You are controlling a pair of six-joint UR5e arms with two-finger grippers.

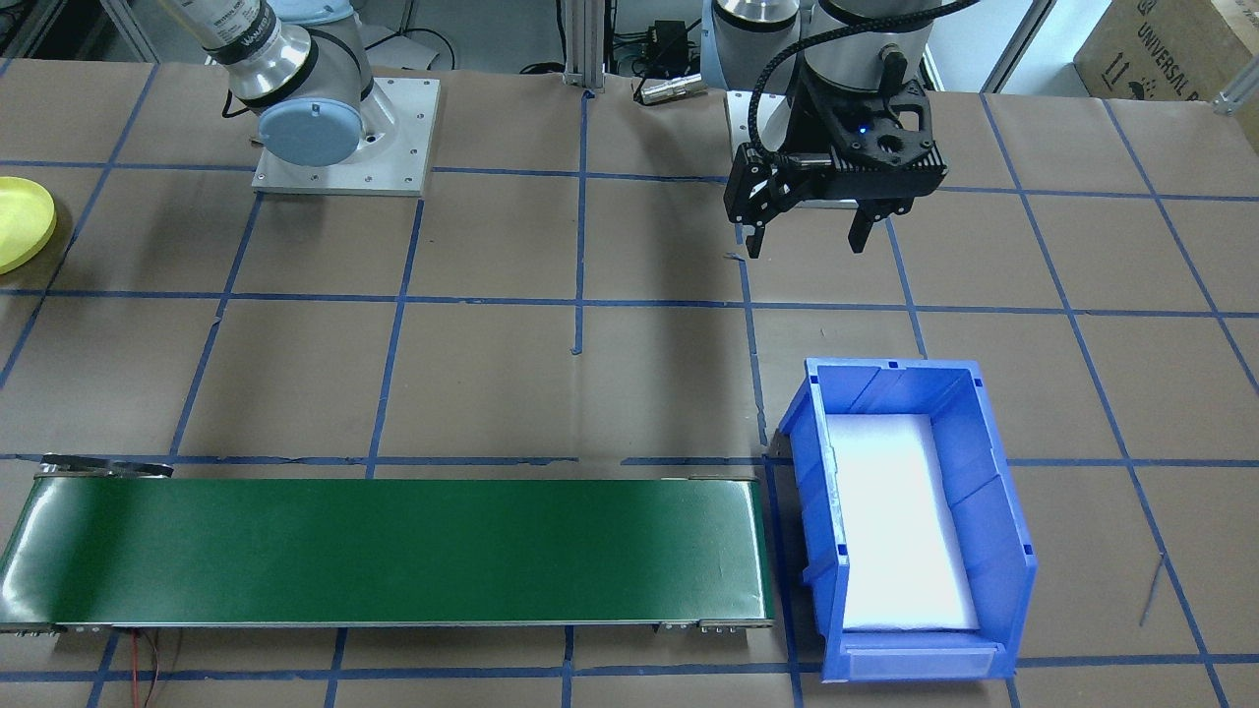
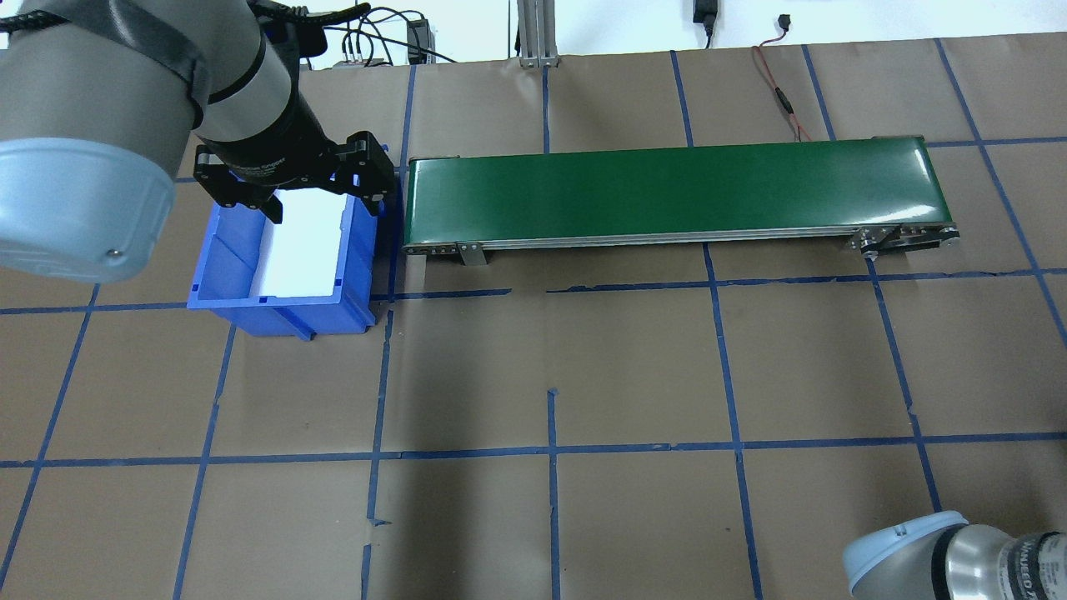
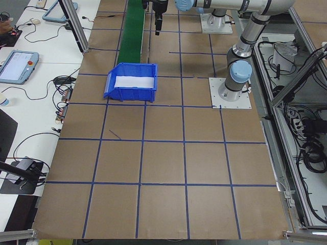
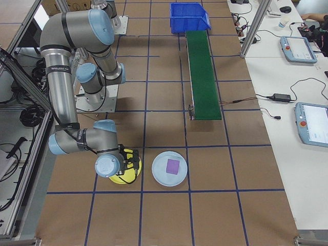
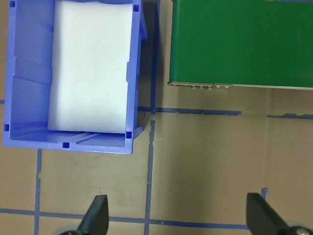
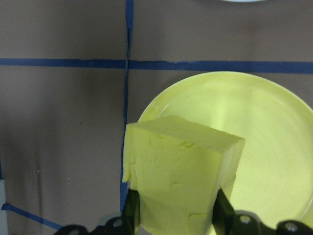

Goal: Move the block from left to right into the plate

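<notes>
Right wrist-mounted view gives me the nearest look: the right end effector (image 6: 173, 208) is pinching a pale yellow foam block (image 6: 181, 171) between its two fingers, and I see the block held above the near left part of the round, shallow, bright yellow plastic plate (image 6: 254, 147), apart from its surface. The plate sits on the brown paper-covered table (image 6: 58, 137), just beside a crossing of blue tape lines (image 6: 128, 63). From the exterior right camera, I find that plate mostly hidden under the near arm's wrist, and just right of it lies a pale blue round plate (image 4: 171, 167) with a flat purple square (image 4: 172, 165) on it.

Farther along the table, the long green conveyor belt (image 2: 667, 187) runs toward the other end. At its far end stands the blue rectangular plastic bin (image 2: 288, 250), whose floor is covered by a white foam sheet (image 2: 304, 246); the bin and belt are just beside each other, with a tape line between them.

Above the table on the robot's side of that bin, I see the left end effector (image 1: 807, 231) hanging with its fingers spread wide and nothing between them; its wrist camera looks straight down on the bin and the belt end.
</notes>
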